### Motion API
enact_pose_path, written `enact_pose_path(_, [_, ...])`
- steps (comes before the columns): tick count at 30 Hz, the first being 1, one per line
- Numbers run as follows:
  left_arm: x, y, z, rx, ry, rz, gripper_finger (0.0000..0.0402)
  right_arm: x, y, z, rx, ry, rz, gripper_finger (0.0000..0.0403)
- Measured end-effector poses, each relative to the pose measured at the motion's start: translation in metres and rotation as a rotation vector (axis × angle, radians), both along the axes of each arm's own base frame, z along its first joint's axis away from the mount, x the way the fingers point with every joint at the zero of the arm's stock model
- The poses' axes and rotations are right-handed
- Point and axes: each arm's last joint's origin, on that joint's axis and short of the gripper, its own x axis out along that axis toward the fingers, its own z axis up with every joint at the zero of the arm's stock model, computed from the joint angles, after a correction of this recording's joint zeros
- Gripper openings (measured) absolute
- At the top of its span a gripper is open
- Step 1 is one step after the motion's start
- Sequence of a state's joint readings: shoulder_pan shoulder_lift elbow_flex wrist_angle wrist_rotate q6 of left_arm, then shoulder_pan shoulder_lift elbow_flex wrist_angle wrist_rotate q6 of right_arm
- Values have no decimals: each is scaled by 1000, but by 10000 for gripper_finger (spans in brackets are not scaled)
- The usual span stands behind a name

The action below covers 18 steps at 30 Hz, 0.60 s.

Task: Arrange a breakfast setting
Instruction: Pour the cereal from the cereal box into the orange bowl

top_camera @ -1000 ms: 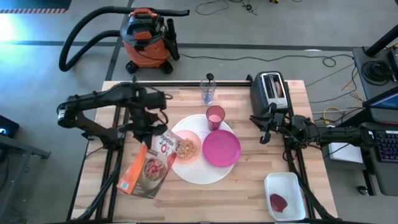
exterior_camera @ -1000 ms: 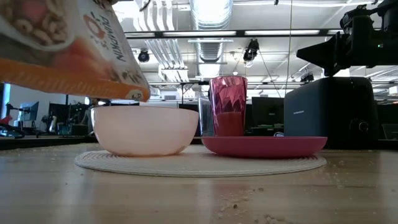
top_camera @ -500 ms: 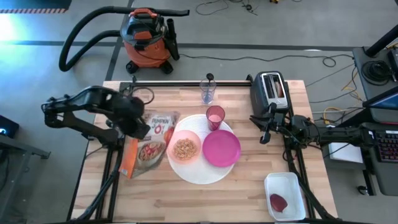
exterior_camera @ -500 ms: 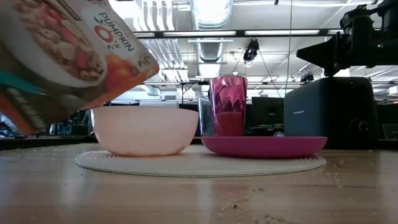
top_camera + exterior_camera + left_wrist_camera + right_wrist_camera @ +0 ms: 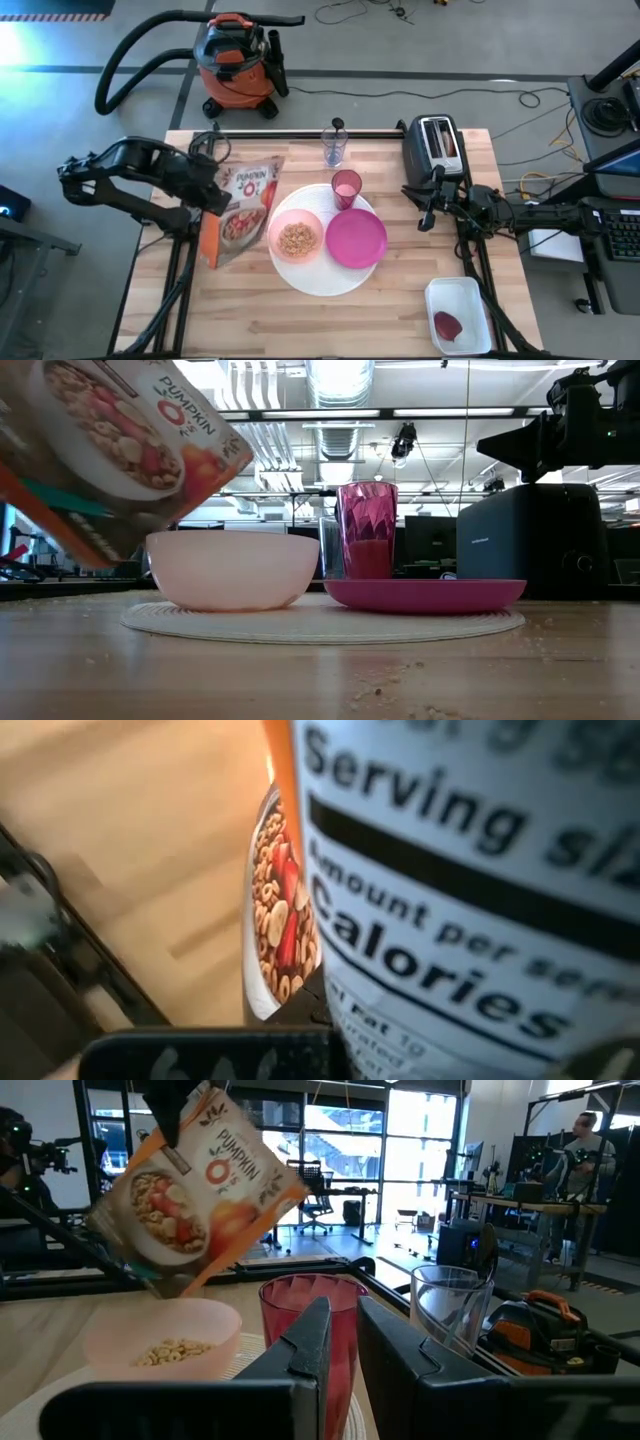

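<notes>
One wooden table (image 5: 400, 310). One black toaster (image 5: 432, 148) at its far right corner. One cereal box (image 5: 238, 212), tilted, lifted off the table near the left edge; your left gripper (image 5: 214, 192) is clamped on it. One large white placemat (image 5: 322, 283) at mid-table, carrying one pink bowl (image 5: 296, 238) of cereal and one magenta plate (image 5: 356, 239). One pink cup (image 5: 346, 187); one clear glass (image 5: 334, 146) near the far edge. Your right gripper (image 5: 424, 212) waits by the toaster, fingers nearly together, empty.

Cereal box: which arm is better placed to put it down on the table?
Left. Its tool holds the cereal box beside the pink bowl. The right tool waits by the toaster.
</notes>
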<state>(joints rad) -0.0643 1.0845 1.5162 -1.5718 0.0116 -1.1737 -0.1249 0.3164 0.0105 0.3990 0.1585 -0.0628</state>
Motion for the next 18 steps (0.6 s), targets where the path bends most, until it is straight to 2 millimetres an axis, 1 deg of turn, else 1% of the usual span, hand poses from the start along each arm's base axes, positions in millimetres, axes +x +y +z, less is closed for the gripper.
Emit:
enact_pose_path(3, [6,-3,-2,-107,29,-17,0,0,0,0,0,0,0,43])
enact_pose_path(7, [17,-10,-6,-300,91,-44,0,0,0,0,0,0,0,43])
enact_pose_path(12, [38,-18,-14,-583,213,-79,0,0,0,0,0,0,0,43])
enact_pose_path(18, [61,-19,-23,-821,316,-84,0,0,0,0,0,0,0,43])
